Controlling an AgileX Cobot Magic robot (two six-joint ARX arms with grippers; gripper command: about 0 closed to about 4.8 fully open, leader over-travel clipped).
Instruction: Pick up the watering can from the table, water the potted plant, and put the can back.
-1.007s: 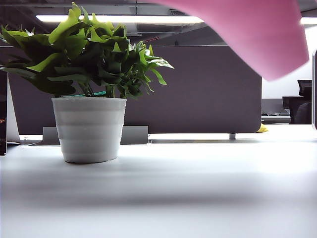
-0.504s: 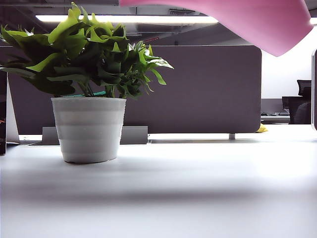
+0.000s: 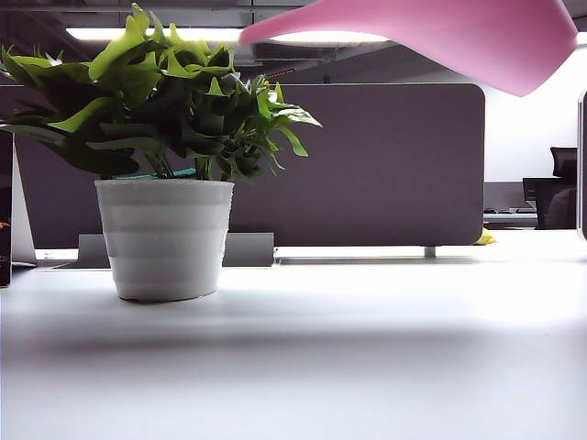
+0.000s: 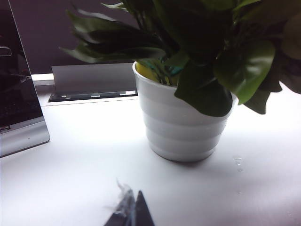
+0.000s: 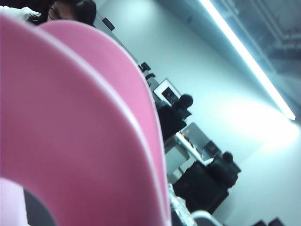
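exterior view: watering can (image 3: 459, 37) has tipped, spout now reaching toward potted plant (image 3: 165, 183), pouring nearly begun; both grippers' grip cannot be told.

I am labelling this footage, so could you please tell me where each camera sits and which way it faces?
Exterior view: low at table height, facing the potted plant and the tilted watering can overhead; no arm shows.
Left wrist view: close above the table, angled at the plant; only a dark tip of the left gripper shows.
Right wrist view: pressed against the can, facing the ceiling light; the right gripper is unseen.
Shared: exterior and left wrist both see the plant.
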